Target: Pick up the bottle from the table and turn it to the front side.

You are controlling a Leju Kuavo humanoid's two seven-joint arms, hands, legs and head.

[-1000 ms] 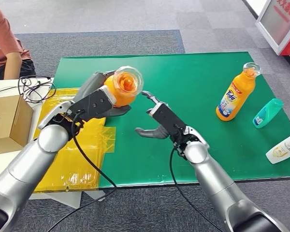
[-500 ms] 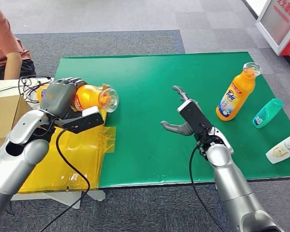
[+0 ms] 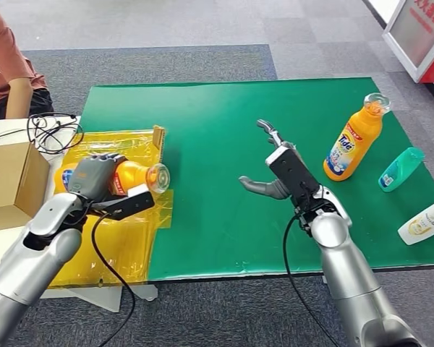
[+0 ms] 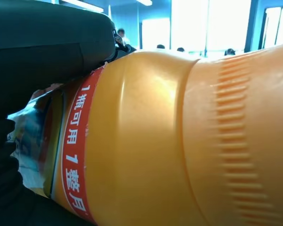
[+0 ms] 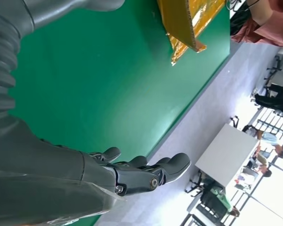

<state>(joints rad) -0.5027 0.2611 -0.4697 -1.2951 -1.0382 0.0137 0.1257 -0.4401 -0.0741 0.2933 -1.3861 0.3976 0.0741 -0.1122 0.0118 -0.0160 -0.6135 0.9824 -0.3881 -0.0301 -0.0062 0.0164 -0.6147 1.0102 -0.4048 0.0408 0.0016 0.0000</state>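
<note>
Lowered since the earlier frame, the left hand (image 3: 92, 177) in the head view grips the orange bottle (image 3: 133, 176) lying sideways over the yellow sheet (image 3: 122, 238), so turning looks nearly done and release remains. Left wrist view: fingers (image 4: 44, 42) clamp the bottle's label. Right wrist view: the right hand (image 5: 133, 174) hovers empty, fingers apart.

red band on the orange bottle (image 4: 140, 141) gripped in the left hand (image 3: 89, 177): white characters "1瓶可用1整月", read in the left wrist view. the rest of its label, nearer the fingers, is creased and unreadable. second orange bottle (image 3: 354, 139), standing well beyond the empty right hand (image 3: 278, 170) on its outer side: label reads "tide". red and white sign (image 3: 422, 32) further out past that bottle: red characters cut off at the edge, unreadable. white tube (image 3: 424, 220) and teal container (image 3: 400, 168): print too small to read.
</note>
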